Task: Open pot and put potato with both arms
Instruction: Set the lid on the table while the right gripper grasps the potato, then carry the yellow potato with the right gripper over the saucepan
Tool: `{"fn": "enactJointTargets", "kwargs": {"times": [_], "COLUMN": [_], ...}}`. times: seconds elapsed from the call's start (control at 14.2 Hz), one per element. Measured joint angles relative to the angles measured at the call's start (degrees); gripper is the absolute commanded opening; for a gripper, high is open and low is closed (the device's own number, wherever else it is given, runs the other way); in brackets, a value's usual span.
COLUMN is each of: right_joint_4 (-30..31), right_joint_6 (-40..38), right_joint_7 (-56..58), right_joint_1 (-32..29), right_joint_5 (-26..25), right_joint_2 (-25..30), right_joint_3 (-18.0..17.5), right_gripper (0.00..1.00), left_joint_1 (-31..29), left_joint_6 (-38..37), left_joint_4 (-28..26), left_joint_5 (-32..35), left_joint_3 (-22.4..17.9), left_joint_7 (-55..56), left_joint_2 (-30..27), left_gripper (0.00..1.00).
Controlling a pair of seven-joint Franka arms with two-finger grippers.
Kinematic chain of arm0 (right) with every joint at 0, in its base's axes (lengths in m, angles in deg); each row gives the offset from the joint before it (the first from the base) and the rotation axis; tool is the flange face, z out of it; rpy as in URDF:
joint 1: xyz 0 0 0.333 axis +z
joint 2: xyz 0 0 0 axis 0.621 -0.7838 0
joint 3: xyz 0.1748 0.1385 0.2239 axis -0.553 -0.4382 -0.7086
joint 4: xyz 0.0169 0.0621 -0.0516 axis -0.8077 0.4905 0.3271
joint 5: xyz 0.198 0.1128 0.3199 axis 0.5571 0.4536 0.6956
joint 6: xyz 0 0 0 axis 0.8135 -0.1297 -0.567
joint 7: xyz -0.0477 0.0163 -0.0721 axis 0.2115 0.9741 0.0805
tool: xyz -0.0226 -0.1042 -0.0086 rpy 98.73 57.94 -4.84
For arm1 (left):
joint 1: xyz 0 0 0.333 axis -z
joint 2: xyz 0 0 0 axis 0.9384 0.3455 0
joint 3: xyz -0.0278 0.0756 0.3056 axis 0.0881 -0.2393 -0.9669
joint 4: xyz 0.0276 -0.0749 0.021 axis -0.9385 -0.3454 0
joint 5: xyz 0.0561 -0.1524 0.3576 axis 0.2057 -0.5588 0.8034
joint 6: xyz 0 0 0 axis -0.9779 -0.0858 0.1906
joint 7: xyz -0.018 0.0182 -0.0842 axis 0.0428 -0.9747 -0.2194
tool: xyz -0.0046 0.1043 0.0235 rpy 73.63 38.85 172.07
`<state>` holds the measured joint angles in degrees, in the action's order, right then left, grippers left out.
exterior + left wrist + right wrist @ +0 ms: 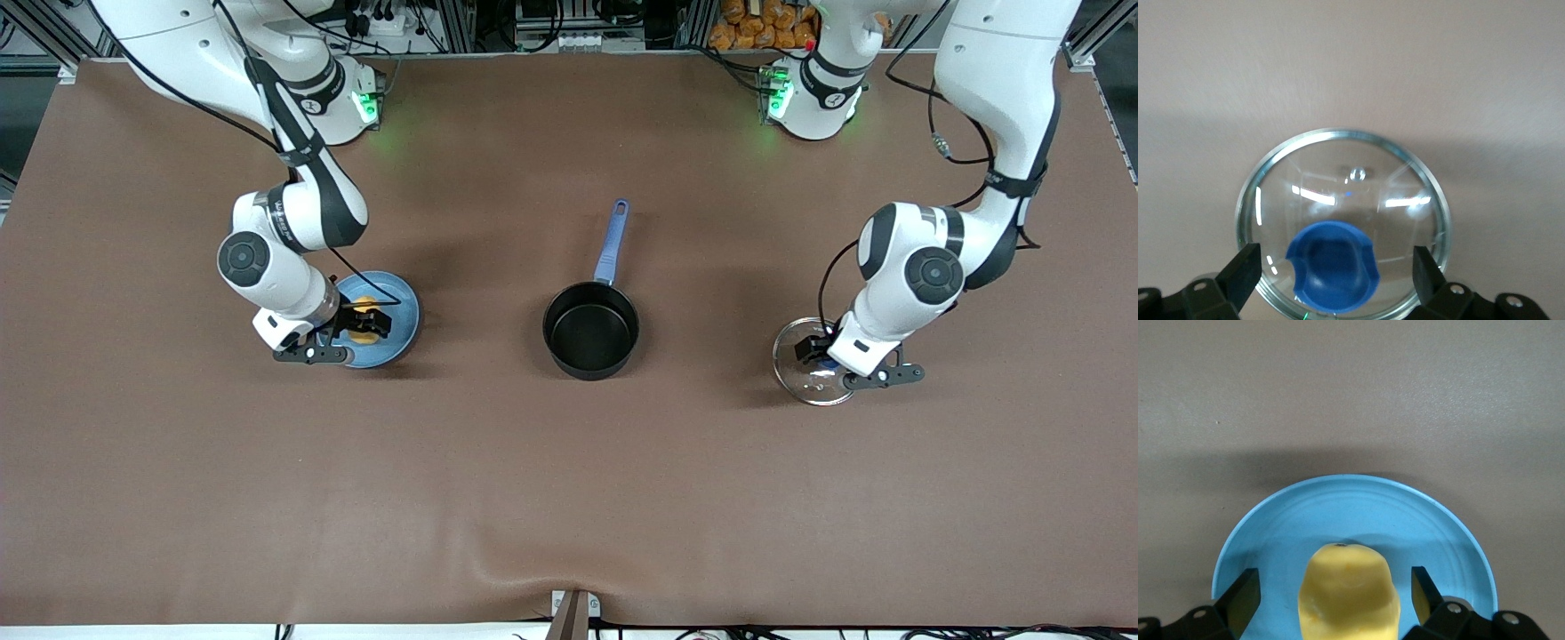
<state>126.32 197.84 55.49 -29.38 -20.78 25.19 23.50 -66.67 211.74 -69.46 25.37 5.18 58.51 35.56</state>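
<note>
**A:** So, where do your two grippers stand right now?

**B:** Your left gripper point(815, 349) is down low over the lid point(809, 378), which lies flat on the table point(569, 498) toward the left arm's end. In the left wrist view its fingers point(1245, 270) stand spread wide, one on each side of the blue knob point(1331, 267), with a clear gap between each finger and the knob. You are holding nothing there.

**A:** And the right one?

**B:** Your right gripper point(363, 320) sits low over the light-blue plate point(400, 333) toward the right arm's end of the table. Its jaws are apart too. The right wrist view shows the fingers point(1243, 597) flanking the potato point(1348, 593), which rests on the plate, and neither finger presses against it.

**A:** What about the pot?

**B:** The pot point(591, 331) stands upright in the middle of the table, between your two arms and well apart from both the plate and the lid. It is uncovered, and you can see straight down to its bare black bottom. Its long blue handle point(612, 242) points away from the front camera, toward the robots' bases.

**A:** So the potato is not in the pot?

**B:** Right. It is on the plate, between your right gripper's open fingers, and the glass lid is on the table under your left gripper.
</note>
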Motion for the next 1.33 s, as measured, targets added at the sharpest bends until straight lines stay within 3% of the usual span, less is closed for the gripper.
{"fn": "enactJointTargets", "kwargs": {"times": [0.28,0.56,0.7,0.77,0.84,1.05,1.33], "right_joint_4": [1.2,1.67,1.72,1.71,1.71,0.74,-10.49], "right_joint_6": [0.11,0.19,0.22,0.25,0.23,-0.46,-14.43], "right_joint_7": [0.0,0.01,0.01,0.01,0.01,-0.01,-3.87], "right_joint_1": [0.0,0.0,0.0,0.0,0.0,0.0,2.08], "right_joint_5": [-0.29,-0.62,-0.7,-0.7,-0.71,-0.73,-0.73], "right_joint_2": [-0.19,-0.22,-0.21,-0.14,-0.12,-0.05,0.31], "right_joint_3": [0.1,0.11,0.11,0.11,0.11,0.07,-0.35], "right_gripper": [0.97,0.54,0.19,0.06,0.0,0.0,0.0], "left_joint_1": [0.0,0.0,-0.02,-0.07,-0.23,-1.58,-2.89], "left_joint_6": [-9.58,-20.82,-29.32,-33.91,-38.04,-45.77,-50.9], "left_joint_4": [1.22,3.96,9.4,12.9,16.16,22.95,26.69], "left_joint_5": [0.01,-0.07,-1.82,-2.83,-3.34,-3.7,-3.77], "left_joint_3": [0.17,0.2,0.18,0.12,0.05,-0.18,-0.23], "left_joint_7": [0.0,-0.3,-2.51,-3.92,-5.09,-8.48,-10.86], "left_joint_2": [-11.57,-21.02,-22.19,-22.21,-22.22,-22.21,-22.15], "left_gripper": [1.0,1.0,1.0,1.0,1.0,1.0,1.0]}}
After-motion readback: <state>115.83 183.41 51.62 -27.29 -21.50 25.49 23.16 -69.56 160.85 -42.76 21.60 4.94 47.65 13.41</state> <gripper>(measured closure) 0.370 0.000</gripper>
